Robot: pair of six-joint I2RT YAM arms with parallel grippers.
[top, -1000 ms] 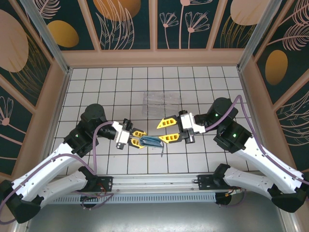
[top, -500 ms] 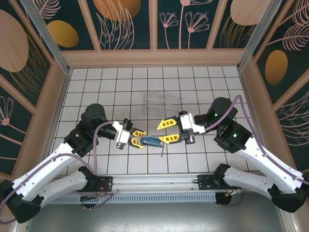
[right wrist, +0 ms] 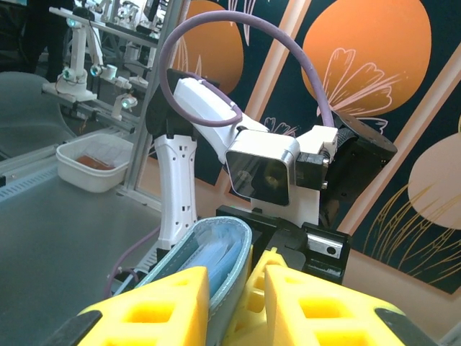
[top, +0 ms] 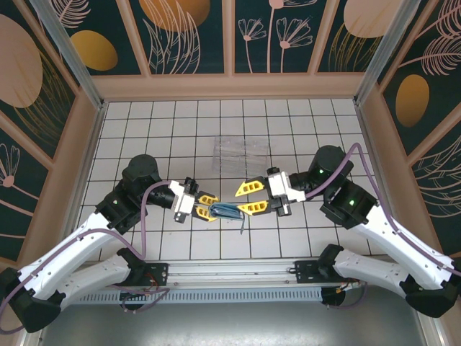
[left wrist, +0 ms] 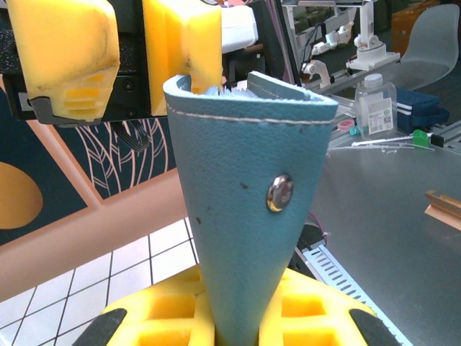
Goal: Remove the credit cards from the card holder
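left tool [top: 209,207] clamped card holder [top: 227,211]; its long axis ran toward right tool [top: 238,200], fingers apart astride holder's open edge.

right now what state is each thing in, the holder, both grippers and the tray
card holder, clamped at its narrow end, other end spread open
left gripper, shut on the card holder
right gripper, jaws slightly apart, straddling one wall of the holder's open end
clear tray, lying flat on the table, apart from both grippers
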